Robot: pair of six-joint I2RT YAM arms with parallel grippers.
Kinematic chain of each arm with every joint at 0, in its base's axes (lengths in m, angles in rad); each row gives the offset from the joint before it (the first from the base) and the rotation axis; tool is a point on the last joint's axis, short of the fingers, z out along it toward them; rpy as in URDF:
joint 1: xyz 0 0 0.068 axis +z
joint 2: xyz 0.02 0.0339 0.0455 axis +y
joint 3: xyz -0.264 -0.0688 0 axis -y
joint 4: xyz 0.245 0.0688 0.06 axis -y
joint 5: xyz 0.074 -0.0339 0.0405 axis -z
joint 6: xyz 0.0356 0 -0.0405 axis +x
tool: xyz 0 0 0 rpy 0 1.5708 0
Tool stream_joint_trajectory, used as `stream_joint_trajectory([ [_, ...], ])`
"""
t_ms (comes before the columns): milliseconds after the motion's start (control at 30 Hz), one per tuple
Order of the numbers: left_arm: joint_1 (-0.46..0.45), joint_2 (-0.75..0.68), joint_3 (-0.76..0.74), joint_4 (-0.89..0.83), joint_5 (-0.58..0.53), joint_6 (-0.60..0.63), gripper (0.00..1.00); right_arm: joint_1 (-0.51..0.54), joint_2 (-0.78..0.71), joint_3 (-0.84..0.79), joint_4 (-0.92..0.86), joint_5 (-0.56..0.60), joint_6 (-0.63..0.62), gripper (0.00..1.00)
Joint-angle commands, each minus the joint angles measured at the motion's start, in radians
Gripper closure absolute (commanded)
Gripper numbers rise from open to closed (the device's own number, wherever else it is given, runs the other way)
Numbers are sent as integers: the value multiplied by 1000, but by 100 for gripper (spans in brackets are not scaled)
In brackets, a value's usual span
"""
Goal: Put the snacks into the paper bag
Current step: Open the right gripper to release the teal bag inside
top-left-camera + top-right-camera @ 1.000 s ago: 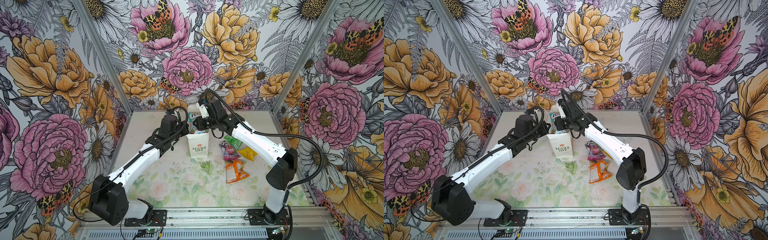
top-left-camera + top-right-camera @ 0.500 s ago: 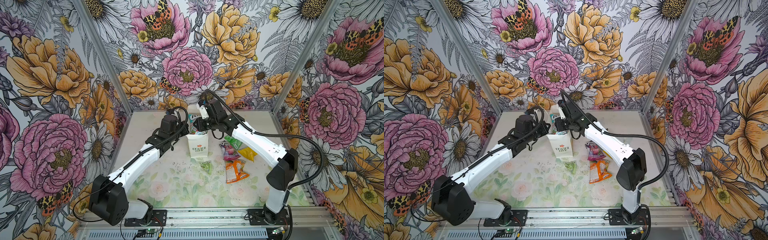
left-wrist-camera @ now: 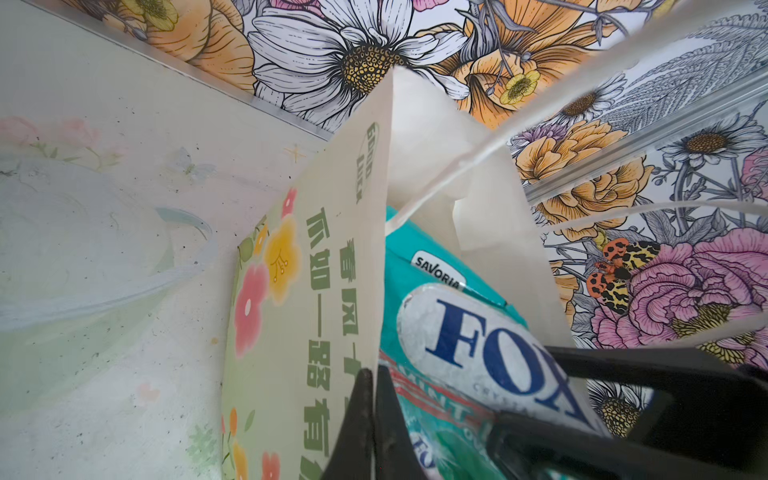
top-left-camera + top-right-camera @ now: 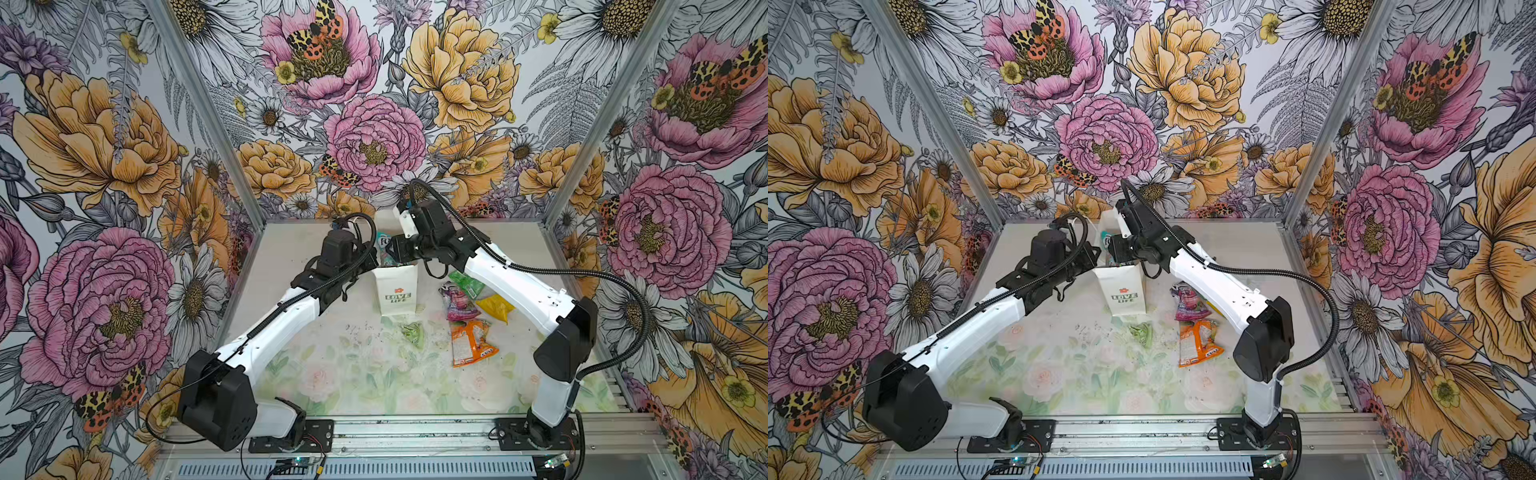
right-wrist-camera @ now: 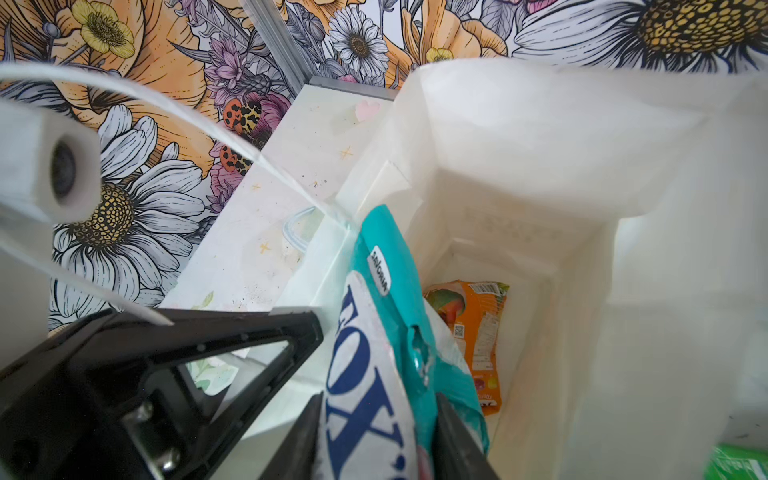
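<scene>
The white paper bag [image 4: 397, 291] [image 4: 1125, 291] stands upright at mid-table, its "LOVE LIFE" side facing front. My left gripper [image 3: 373, 415] is shut on the rim of its printed wide face [image 3: 291, 332]. My right gripper [image 5: 376, 415] hangs over the bag's mouth, a finger touching each side of the teal FOX'S packet [image 5: 374, 332] [image 3: 478, 340], which leans on the rim half inside. An orange-white packet [image 5: 478, 332] lies on the bag's floor. Right of the bag lie green [image 4: 465, 280], purple-pink [image 4: 457, 301], yellow [image 4: 496, 307] and orange-white [image 4: 471, 343] snacks.
A small pale green packet [image 4: 413, 332] lies just in front of the bag. The bag's white cord handles [image 3: 540, 108] loop up near both wrists. Flowered walls close in the back and both sides; a metal rail [image 4: 415, 432] runs along the front.
</scene>
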Motion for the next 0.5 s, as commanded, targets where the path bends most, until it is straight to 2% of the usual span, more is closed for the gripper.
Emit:
stream_joint_trajectory([
  [0,-7,-25,-10,39,-20,-4,100,5,-59,16,19,9,-4,58],
  [467,-8,-23,-14,48,-20,-4,100,10,-105,10,19,4,-11,57],
])
